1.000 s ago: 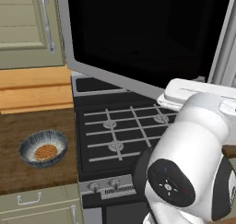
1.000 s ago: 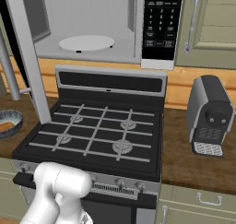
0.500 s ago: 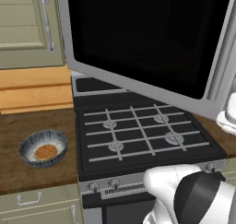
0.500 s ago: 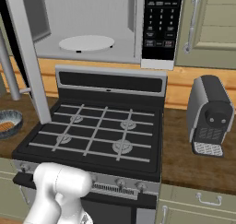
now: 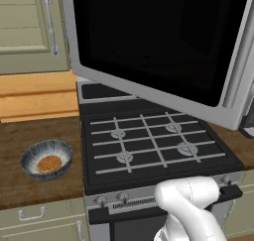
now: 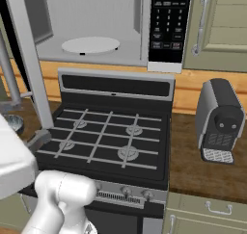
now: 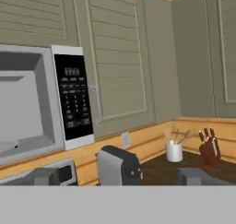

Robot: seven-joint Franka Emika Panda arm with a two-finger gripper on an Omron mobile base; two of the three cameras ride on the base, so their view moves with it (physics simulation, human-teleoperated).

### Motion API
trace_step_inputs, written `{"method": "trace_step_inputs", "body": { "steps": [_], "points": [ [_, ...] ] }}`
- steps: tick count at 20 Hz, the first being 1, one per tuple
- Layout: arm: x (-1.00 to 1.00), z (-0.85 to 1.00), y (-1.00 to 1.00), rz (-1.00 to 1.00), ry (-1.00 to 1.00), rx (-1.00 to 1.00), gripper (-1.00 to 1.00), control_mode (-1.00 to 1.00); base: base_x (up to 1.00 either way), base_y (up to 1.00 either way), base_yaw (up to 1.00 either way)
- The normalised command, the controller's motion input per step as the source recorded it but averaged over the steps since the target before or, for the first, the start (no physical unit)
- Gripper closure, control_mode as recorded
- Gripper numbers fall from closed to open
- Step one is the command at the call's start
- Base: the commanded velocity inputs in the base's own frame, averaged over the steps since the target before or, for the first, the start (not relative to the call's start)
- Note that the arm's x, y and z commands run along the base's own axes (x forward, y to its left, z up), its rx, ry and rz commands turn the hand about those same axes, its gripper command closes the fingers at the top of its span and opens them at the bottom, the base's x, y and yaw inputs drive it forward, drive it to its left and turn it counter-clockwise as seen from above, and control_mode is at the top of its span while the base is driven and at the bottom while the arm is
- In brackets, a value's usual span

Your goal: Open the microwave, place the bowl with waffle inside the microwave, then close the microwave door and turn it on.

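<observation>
The microwave (image 6: 96,31) hangs above the stove with its cavity and white turntable (image 6: 90,44) exposed. The microwave door (image 5: 149,41) stands swung wide open over the stove, its silver handle (image 5: 239,61) at the right. The blue-grey speckled bowl (image 5: 47,159) rests on the wooden counter left of the stove, and the orange-brown waffle (image 5: 48,163) lies in it. In the hand view my gripper (image 7: 120,178) is open with nothing between its fingertips (image 7: 44,176). It looks at the keypad (image 7: 73,96) from a distance, well away from the bowl.
A black gas stove (image 5: 149,141) fills the middle below the microwave. A silver and black appliance (image 6: 219,120) stands on the counter to the right. Farther right are a utensil cup (image 7: 174,150) and a knife block (image 7: 209,149). Beige cabinets (image 5: 30,27) flank the microwave.
My arm has dropped low in the left base view, uncovering the stove and the door's right side. A white arm part now shows at the left edge of the right base view.
</observation>
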Motion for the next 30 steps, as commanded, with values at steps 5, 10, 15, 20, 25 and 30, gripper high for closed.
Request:
{"method": "trace_step_inputs", "body": {
  "steps": [5,10,15,20,25,30],
  "points": [
    [0.46,-0.01,-0.26,0.39,0.34,0.48,-1.0,-1.0,0.0,0.0,0.0],
    [0.81,-0.22,0.0,0.39,0.51,0.58,-1.0,-1.0,0.0,0.0,0.0],
    [0.58,-0.62,-0.07,0.4,0.4,0.65,-1.0,-1.0,0.0,0.0,0.0],
    [0.69,-0.73,-0.12,0.32,0.08,0.58,-1.0,-1.0,0.0,0.0,0.0],
    [0.95,-0.4,0.15,0.33,0.11,0.5,-1.0,-1.0,0.0,0.0,0.0],
    [0.64,-0.27,0.57,0.32,0.17,0.42,-1.0,-1.0,0.0,0.0,0.0]
  ]
}}
